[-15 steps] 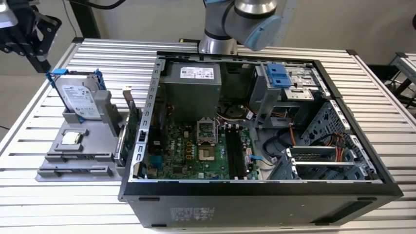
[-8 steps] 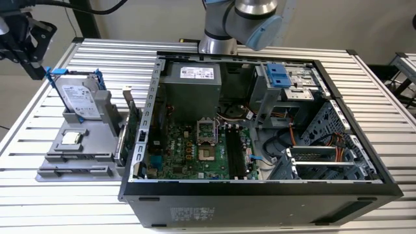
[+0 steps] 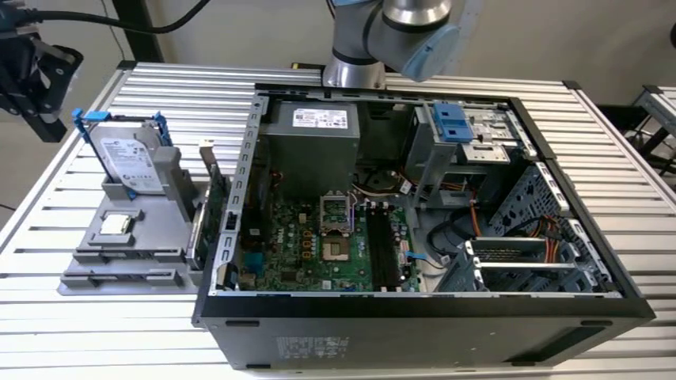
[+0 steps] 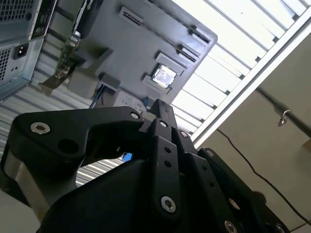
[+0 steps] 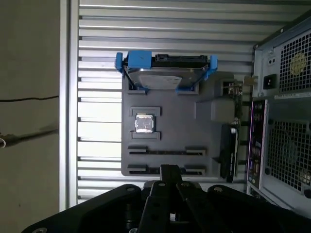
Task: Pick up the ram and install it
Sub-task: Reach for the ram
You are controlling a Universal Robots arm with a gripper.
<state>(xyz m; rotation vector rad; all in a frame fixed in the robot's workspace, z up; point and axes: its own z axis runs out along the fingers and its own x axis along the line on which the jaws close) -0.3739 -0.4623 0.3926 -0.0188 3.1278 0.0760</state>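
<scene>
Two long holder rows [image 5: 166,151] on the grey fixture tray [image 5: 170,126] look alike and each hold a dark ram stick in the first wrist view. They sit beside the square silver CPU chip [image 5: 144,124], on the side away from the hard drive [image 5: 165,75] in its blue caddy. The ram [image 3: 377,247] has yet to go into the black memory slots of the motherboard [image 3: 290,253], inside the open computer case [image 3: 423,310] on the slatted bench [image 3: 95,336]. In the exterior view one solid dark band runs the length of the slots beside the processor socket [image 3: 336,237], though from that angle a seated stick and an empty slot are hard to tell apart. The green expansion card [image 3: 217,206] stands on edge between tray and case wall.

The jaws hang high over the tray, well apart from the case. Their fingertips [image 5: 167,171] are pressed together with nothing between them, and they overlap the middle of the holder row nearest the tray's edge.

By my reading the pick and the seating are still to come, and the arm [image 3: 407,28] is clear of the work. Whatever is left calls for opening the jaws, picking a stick from the tray and seating it fully down along its length with both end latches closed. If one end rides high, it calls for an even press from above.
</scene>
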